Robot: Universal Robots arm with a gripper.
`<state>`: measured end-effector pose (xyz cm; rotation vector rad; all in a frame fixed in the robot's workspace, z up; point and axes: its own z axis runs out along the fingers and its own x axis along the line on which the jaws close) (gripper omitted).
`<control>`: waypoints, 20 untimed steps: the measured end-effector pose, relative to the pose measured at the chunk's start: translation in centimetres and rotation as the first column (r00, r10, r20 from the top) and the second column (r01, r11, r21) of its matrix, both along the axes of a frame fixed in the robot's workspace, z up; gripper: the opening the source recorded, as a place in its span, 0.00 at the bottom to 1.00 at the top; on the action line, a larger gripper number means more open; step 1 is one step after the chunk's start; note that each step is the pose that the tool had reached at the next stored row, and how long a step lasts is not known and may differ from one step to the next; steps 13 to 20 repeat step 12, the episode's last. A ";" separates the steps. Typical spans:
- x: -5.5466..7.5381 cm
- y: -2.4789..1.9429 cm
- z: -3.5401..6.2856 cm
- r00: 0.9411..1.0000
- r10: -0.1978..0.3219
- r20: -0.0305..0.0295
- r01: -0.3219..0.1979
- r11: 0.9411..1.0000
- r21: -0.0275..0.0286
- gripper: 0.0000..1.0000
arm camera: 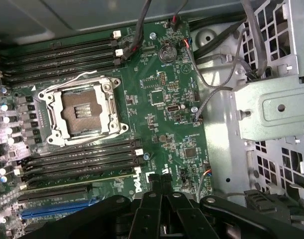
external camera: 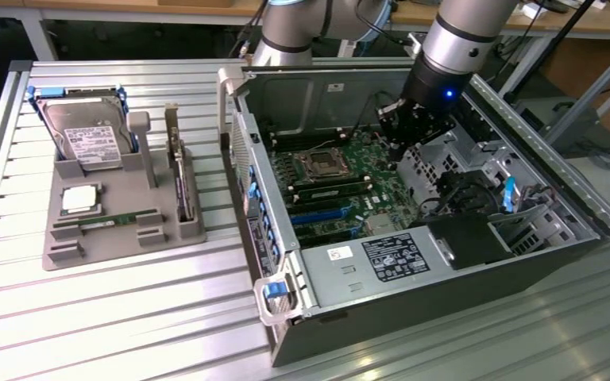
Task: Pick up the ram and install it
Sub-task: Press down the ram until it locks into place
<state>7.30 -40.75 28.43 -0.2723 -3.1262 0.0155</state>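
The ram (external camera: 121, 220), a thin green stick, lies flat in a groove of the grey tray (external camera: 72, 254) at the exterior view's left. My gripper (external camera: 409, 143) hangs far from it, inside the open computer case (external camera: 411, 270) above the green motherboard (external camera: 337, 178). In the wrist view the black fingers (arm camera: 148, 199) of the gripper (arm camera: 159, 191) are pressed together with nothing between them. Below them lie the motherboard (arm camera: 161, 89), the empty processor socket (arm camera: 84, 110) and the long black memory slots (arm camera: 82, 159). A thin pale strip (arm camera: 77, 178) sits along one slot.
The tray also carries a hard drive (external camera: 88, 139), a square silver chip (external camera: 80, 198) and an upright card (external camera: 183, 178). Cables (arm camera: 137, 30) and the case's metal drive cage (arm camera: 273, 109) crowd the motherboard's side. The case stands on a slatted metal table (external camera: 125, 317).
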 end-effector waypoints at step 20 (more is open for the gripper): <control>0.0 0.00 0.00 1.000 0.000 0.000 0.000 1.000 0.000 0.11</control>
